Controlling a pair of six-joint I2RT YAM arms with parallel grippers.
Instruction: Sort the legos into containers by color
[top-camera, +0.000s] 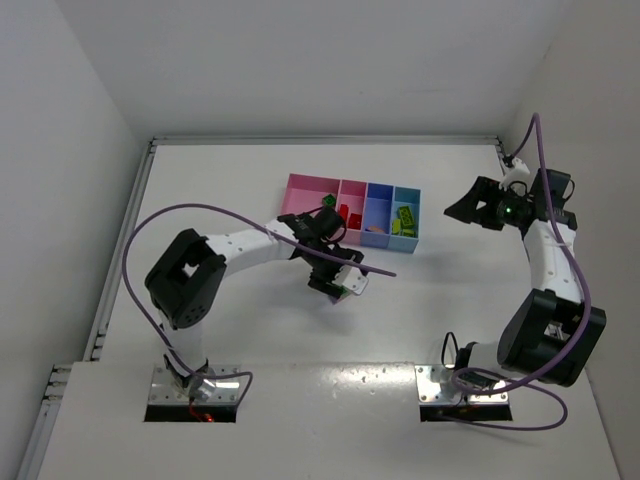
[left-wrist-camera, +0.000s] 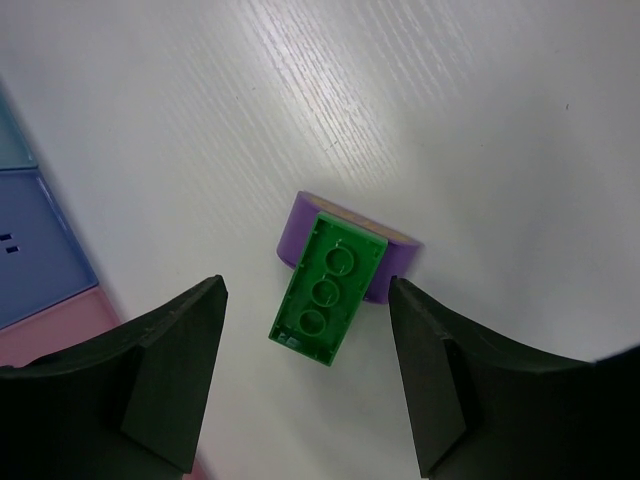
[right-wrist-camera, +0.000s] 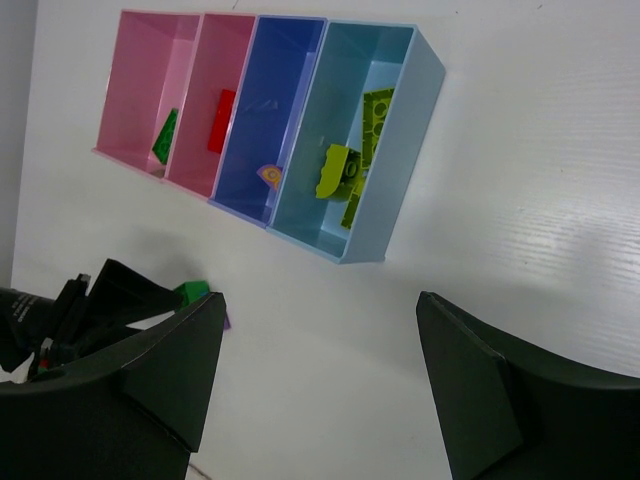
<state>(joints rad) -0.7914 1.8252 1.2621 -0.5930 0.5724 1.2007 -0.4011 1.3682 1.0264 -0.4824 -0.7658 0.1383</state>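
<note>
A green lego (left-wrist-camera: 328, 290) sits on top of a purple lego (left-wrist-camera: 296, 232) on the white table. My left gripper (left-wrist-camera: 305, 290) is open, and the stack lies just ahead of the gap between its fingers; from above the gripper (top-camera: 338, 280) is in front of the containers. The wide pink bin (right-wrist-camera: 135, 90) holds a green lego (right-wrist-camera: 166, 135). The narrower pink bin (right-wrist-camera: 235, 60) holds a red lego (right-wrist-camera: 221, 120). The dark blue bin (right-wrist-camera: 275, 90) holds a small orange-and-purple piece (right-wrist-camera: 271, 175). The light blue bin (right-wrist-camera: 425, 100) holds yellow-green legos (right-wrist-camera: 365, 130). My right gripper (right-wrist-camera: 320, 300) is open and empty, off to the right.
The row of bins (top-camera: 300, 195) stands at the table's middle back. A purple cable (top-camera: 200, 210) loops over the left arm. The right arm (top-camera: 545, 250) is raised near the right wall. White walls ring the table.
</note>
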